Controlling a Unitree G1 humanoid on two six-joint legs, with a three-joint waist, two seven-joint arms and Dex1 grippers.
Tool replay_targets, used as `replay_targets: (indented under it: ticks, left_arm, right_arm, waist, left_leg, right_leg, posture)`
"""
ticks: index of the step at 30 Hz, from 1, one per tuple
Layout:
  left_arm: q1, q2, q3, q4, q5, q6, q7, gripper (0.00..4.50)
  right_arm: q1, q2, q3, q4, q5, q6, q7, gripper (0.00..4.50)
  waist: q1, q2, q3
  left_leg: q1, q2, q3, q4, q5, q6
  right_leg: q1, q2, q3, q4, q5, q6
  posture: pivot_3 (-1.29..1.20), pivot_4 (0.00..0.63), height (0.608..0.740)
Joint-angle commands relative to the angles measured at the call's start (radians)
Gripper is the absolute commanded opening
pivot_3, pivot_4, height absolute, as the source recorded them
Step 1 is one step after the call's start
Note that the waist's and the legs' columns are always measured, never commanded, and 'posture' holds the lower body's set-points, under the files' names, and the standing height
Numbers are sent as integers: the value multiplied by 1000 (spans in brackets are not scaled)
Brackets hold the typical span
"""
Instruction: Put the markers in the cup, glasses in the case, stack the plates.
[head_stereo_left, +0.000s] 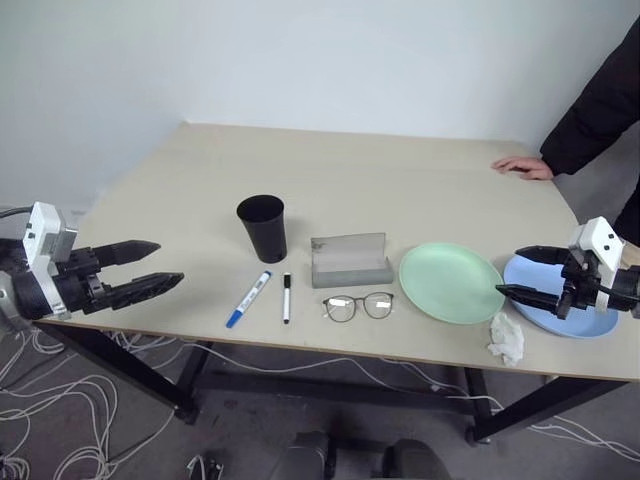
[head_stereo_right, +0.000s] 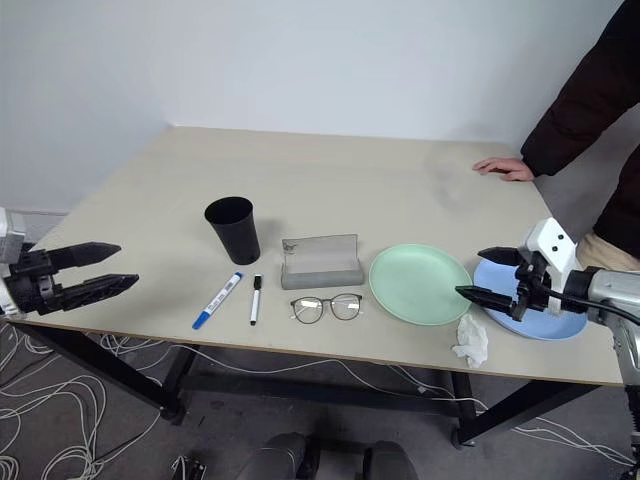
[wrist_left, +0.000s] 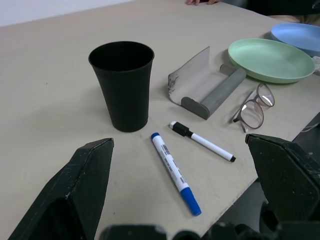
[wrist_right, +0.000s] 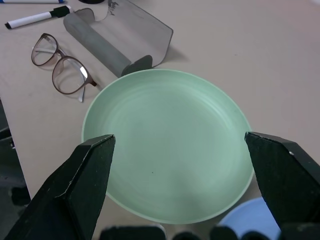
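From the head cam, the black cup (head_stereo_left: 262, 227) stands upright mid-table, with the blue-capped marker (head_stereo_left: 248, 298) and black-capped marker (head_stereo_left: 286, 297) lying just in front. The open case (head_stereo_left: 350, 262) sits beside the cup, and the glasses (head_stereo_left: 359, 306) lie in front of it. The green plate (head_stereo_left: 451, 283) and blue plate (head_stereo_left: 590, 322) touch or slightly overlap, hard to tell. A crumpled tissue (head_stereo_left: 507, 339) lies near both.

Left wrist cam: the left gripper (wrist_left: 182, 187) is spread wide, empty, over the markers.

Right wrist cam: the right gripper (wrist_right: 182, 182) is wide too, above the green plate.
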Motion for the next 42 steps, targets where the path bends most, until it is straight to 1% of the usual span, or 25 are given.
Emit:
replay_targets:
  ticks: [1, 4, 8, 15, 18, 20, 23, 27, 33, 38, 42]
  left_arm:
    - [2, 16, 17, -27, 1, -14, 7, 4492]
    - [12, 12, 19, -50, -10, 5, 12, 4492]
    - [-12, 15, 3, -30, -8, 0, 8, 4492]
    - [-26, -42, -58, -72, 6, -24, 42, 4492]
    - [-26, -48, -72, -70, 20, -47, 41, 4492]
    - [-29, -48, -79, -92, 20, -47, 48, 4492]
    - [-50, -44, -88, -50, 46, -85, 44, 4492]
    - [-55, -48, -103, -39, 62, -112, 44, 4492]
    - [-73, -67, -128, -38, 85, -140, 74, 4492]
    - [-69, -77, -131, -38, 83, -149, 88, 4492]
    - [-64, -84, -132, -34, 85, -158, 94, 4492]
  right_arm:
    - [-1, -2, -14, -36, 28, 18, 11, 4500]
    - [2, -6, -21, -45, 32, 29, 20, 4500]
    - [-2, -15, -27, -53, 22, 35, 9, 4500]
    - [30, -57, -67, -68, 36, 53, 29, 4500]
    - [40, -60, -79, -92, 43, 81, 9, 4500]
    - [49, -75, -96, -83, 50, 77, 33, 4500]
    - [46, -87, -81, -76, 22, 71, 16, 4500]
    - [61, -102, -92, -70, 13, 69, 11, 4500]
    - [66, -124, -56, 23, -85, -25, -9, 4500]
    - [54, -119, -47, -10, -73, -16, 11, 4500]
    - [55, -124, -25, 24, -107, -42, 6, 4500]
  waist:
    - [1, 0, 0]
    - [0, 0, 0]
    - [1, 0, 0]
    - [1, 1, -1]
    - [1, 1, -1]
    - [1, 1, -1]
    - [1, 2, -2]
    - [1, 2, -2]
    - [1, 2, -2]
    - [1, 3, -2]
    - [0, 3, -2]
  left_leg:
    - [0, 0, 0, 0, 0, 0]
    - [0, 0, 0, 0, 0, 0]
    - [0, 0, 0, 0, 0, 0]
    - [0, -1, 0, 0, 0, 0]
    - [0, -1, 0, 0, 0, 0]
    - [0, -1, 0, 0, 0, 0]
    - [0, -1, 1, 0, 0, 0]
    - [0, -1, 1, 0, 0, 0]
    - [0, -1, 1, 0, 0, 0]
    - [0, -1, 0, 0, 0, 0]
    - [0, -1, 0, 0, 0, 0]
  right_leg:
    - [0, 0, 0, 0, 0, 0]
    - [0, 0, 0, 0, 0, 0]
    - [0, 0, 0, 0, 0, 0]
    - [0, -1, 0, 0, 0, 0]
    - [0, -1, 0, 0, 0, 0]
    - [0, -1, 0, 0, 0, 0]
    - [0, -2, -1, 0, 0, 0]
    - [0, -4, -2, 0, 0, 1]
    - [0, -4, -3, 0, 0, 1]
    - [0, -4, -4, 0, 0, 1]
    - [0, -4, -4, 0, 0, 1]
  posture:
    - [0, 0, 701]
    - [0, 0, 701]
    - [0, 0, 701]
    - [0, 0, 701]
    - [0, 0, 701]
    - [0, 0, 701]
    - [0, 0, 701]
    - [0, 0, 701]
    - [0, 0, 701]
    - [0, 0, 701]
    - [0, 0, 701]
